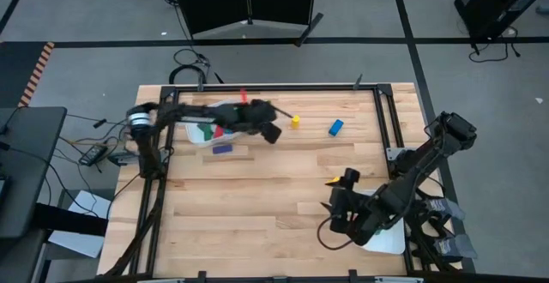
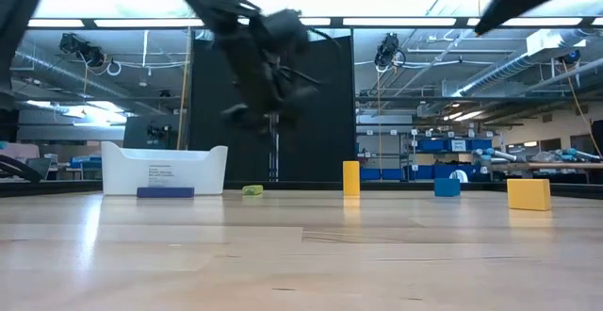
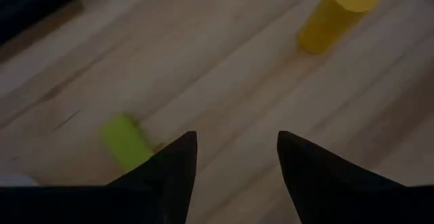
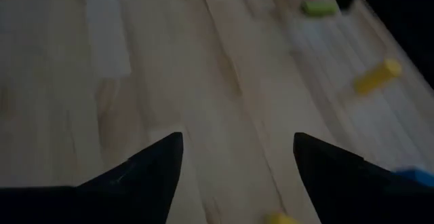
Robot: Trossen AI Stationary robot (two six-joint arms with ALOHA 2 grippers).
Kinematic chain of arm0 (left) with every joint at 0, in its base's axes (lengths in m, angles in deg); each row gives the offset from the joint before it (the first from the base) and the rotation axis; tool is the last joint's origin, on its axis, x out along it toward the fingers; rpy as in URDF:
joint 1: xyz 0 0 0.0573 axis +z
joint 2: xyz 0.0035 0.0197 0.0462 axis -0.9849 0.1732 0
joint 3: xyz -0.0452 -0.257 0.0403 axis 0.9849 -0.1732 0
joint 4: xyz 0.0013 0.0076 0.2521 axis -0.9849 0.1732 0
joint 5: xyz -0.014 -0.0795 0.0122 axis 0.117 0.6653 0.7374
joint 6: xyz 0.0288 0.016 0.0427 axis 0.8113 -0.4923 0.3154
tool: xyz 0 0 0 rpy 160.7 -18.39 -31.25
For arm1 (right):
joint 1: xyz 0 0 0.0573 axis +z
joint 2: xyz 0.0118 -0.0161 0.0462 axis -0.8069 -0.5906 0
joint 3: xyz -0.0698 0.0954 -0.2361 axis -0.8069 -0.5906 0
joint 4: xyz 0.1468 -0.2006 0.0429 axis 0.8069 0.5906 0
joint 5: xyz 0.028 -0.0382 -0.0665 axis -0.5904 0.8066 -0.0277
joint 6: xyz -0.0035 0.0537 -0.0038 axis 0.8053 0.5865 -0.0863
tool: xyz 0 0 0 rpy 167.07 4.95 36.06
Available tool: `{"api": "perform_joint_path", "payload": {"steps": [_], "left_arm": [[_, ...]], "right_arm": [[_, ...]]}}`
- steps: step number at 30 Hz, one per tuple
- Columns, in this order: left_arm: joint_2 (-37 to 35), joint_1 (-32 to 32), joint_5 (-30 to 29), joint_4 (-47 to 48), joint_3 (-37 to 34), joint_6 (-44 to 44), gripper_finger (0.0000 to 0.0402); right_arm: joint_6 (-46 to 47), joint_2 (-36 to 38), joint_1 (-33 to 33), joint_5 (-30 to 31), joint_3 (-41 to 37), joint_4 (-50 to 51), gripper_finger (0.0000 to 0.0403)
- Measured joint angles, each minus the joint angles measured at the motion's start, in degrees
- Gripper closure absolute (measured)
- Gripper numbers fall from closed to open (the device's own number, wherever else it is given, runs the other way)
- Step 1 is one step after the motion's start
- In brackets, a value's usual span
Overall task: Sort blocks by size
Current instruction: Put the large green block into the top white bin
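Observation:
My left gripper (image 1: 271,133) hangs open and empty above the far middle of the table; it also shows in the low view (image 2: 259,75). A green block (image 3: 125,139) lies on the wood just beside its fingers. A yellow bar (image 1: 295,121) stands upright on its end (image 2: 350,177). A blue cube (image 1: 335,127) and a yellow cube (image 1: 333,181) rest on the table. A blue bar (image 1: 223,148) lies in front of the far-left white tray (image 1: 206,141), which holds green and red blocks. My right gripper (image 1: 337,213) is open and empty at the near right.
A second white tray (image 1: 390,236) lies under my right arm at the near right corner. A red part of my left arm shows by the table's far edge. A black frame (image 1: 382,120) rims the table. Bare wood (image 1: 249,197) spreads across the middle and near left.

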Motion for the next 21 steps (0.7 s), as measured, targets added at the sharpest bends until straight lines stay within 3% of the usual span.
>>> {"api": "perform_joint_path", "payload": {"steps": [5, 10, 21], "left_arm": [[10.14, 0.87, -1.16, 13.03, 14.92, -0.61, 0.0188], [16.82, 1.79, -2.97, 25.2, 25.18, -4.12, 0.0188], [19.23, 6.47, -4.12, 34.59, 27.37, -12.42, 0.0188]], "right_arm": [[-7.28, 0.0, -1.6, 1.12, 0.0, -6.06, 0.0111], [-10.7, 0.0, -2.12, 3.62, 0.0, -8.59, 0.0117], [-13.06, 0.0, -2.14, 11.11, 0.0, -10.2, 0.0126]]}}
